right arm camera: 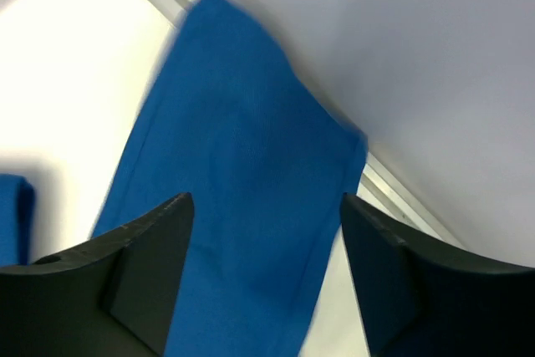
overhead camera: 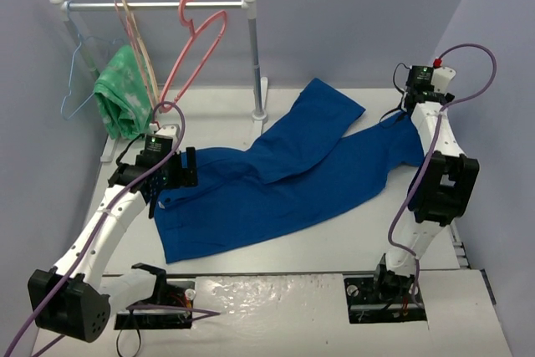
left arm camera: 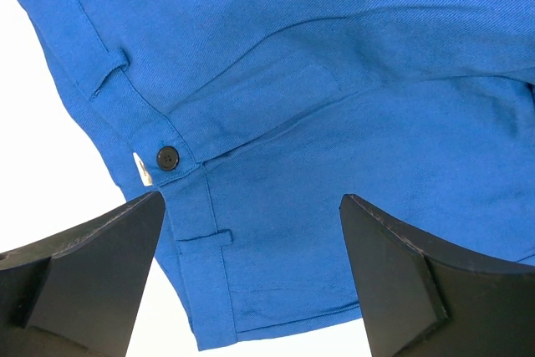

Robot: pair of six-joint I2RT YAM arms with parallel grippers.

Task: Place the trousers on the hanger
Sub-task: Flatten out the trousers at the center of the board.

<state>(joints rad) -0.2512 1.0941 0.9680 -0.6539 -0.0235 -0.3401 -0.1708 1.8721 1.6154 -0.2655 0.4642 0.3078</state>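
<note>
The royal-blue trousers (overhead camera: pixel 284 177) lie spread flat on the table, with the waistband at the left and the two legs running up and to the right. My left gripper (overhead camera: pixel 171 180) hovers open over the waistband corner. In the left wrist view, the black button (left arm camera: pixel 168 157) and a belt loop lie between and ahead of its fingers (left arm camera: pixel 92 273). My right gripper (overhead camera: pixel 407 113) is over the end of the right leg. In the blurred right wrist view, its jaws stand open with the blue leg (right arm camera: pixel 242 181) beneath them. The pink hanger (overhead camera: pixel 196 48) hangs tilted on the rail.
A white clothes rail (overhead camera: pixel 155 3) stands at the back left on two posts, one post (overhead camera: pixel 255 64) just behind the trousers. On the rail hang a thin light-blue wire hanger (overhead camera: pixel 79 73) and a beige hanger (overhead camera: pixel 138 39) carrying a green patterned cloth (overhead camera: pixel 124 94). Grey walls close in the table.
</note>
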